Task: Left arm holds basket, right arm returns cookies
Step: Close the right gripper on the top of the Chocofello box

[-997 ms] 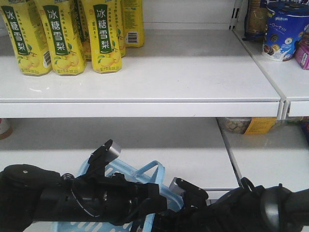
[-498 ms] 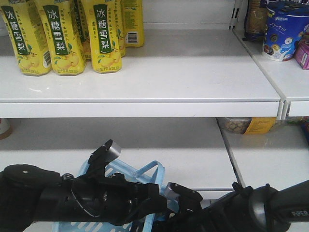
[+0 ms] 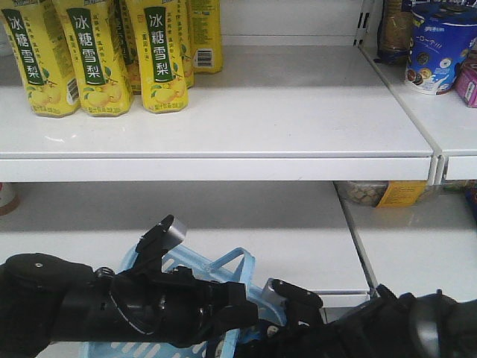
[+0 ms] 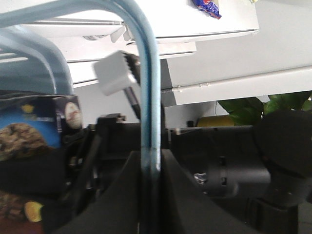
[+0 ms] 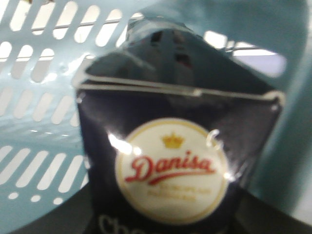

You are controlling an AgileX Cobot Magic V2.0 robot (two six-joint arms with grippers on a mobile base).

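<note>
While my left end effector point(image 4: 150, 169) clamps the handle of the blue basket point(image 5: 243, 19), the navy cookie box point(image 5: 175, 146) with its round cream, gold-crowned logo stands inside. Whether my right end effector point(image 3: 296, 297) grips it, I cannot tell. My right arm point(image 3: 417, 328) sits about as high as before.

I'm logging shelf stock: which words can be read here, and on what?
"冰糖雪梨": each front yellow bottle.
"Danisa": round cream logo on the cookies box in the basket.
"Cho": cut off below that logo.
Round blue tub: print too small to read.
</note>
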